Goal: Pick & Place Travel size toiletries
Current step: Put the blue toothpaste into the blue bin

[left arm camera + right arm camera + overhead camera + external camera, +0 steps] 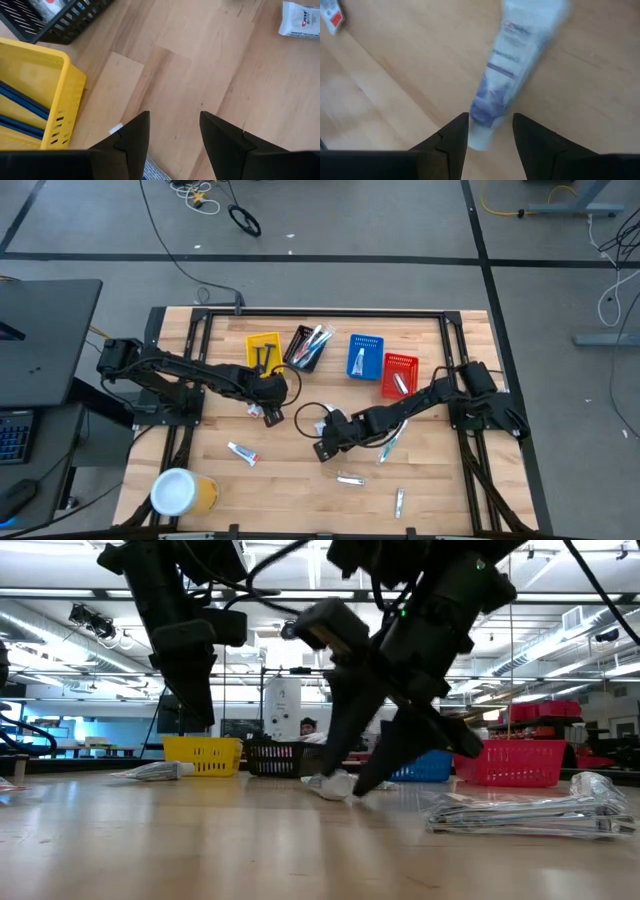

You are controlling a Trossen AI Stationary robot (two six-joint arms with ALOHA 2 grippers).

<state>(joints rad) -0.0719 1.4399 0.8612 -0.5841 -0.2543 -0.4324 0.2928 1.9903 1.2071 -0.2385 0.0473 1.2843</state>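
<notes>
A: You had a pale wooden tabletop set on a grey floor, and the level view showed a bright hall with ceiling lights behind it. What stood along the far edge?

B: You saw 4 mesh baskets in a row: a yellow basket, a black basket with toothbrushes in it, a blue basket and a red basket. A big yellow cup with a white lid lay near the front left corner.

A: Where was your right gripper?

B: It sat low near the table's middle. Its 2 dark fingers stood apart, and between them lay the end of a white tube with blue print; it was blurred, and you could not tell whether the pads touched it.

A: And the left gripper?

B: It hung just in front of the yellow basket, its fingers apart over bare wood, with nothing between them.

A: The loose toiletries?

B: You had a small white tube with a red end lying left of centre, a silvery sachet near the front, another small white item further front right, and a blue-white toothbrush just beside the right arm.
</notes>
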